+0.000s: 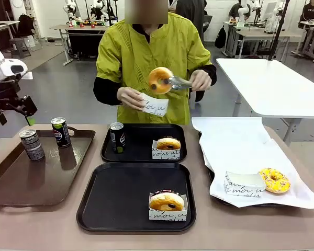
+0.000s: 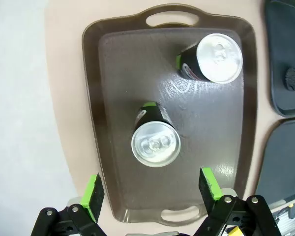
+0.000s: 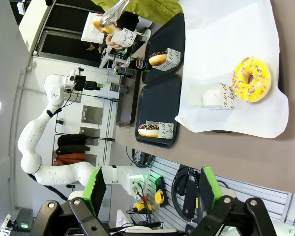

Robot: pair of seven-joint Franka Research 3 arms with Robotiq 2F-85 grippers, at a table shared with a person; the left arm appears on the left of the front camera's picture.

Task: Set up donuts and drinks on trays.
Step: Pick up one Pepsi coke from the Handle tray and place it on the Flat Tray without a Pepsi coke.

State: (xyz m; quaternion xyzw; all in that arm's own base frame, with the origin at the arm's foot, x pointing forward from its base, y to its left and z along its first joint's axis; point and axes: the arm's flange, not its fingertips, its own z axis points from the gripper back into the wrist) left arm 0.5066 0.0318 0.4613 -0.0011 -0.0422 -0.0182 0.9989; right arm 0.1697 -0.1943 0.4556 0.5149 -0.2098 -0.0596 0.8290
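slim soda can point(image 2: 156, 142) upright on the brown tray point(image 2: 118, 73), second can point(image 2: 214, 56) near it, looks stiff, light, slick-walled so grab mid-body from the sides; left gripper point(image 2: 151, 187) hangs over it spread wide, holding nothing.

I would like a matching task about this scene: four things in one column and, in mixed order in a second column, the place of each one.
Things
1. yellow donut
2. lone can
3. left gripper
4. tongs

Places
a. in the person's hand
b. on the white paper
c. in the air over the brown tray
d. on the far black tray

Pairs: 1-b, 2-d, 3-c, 4-a
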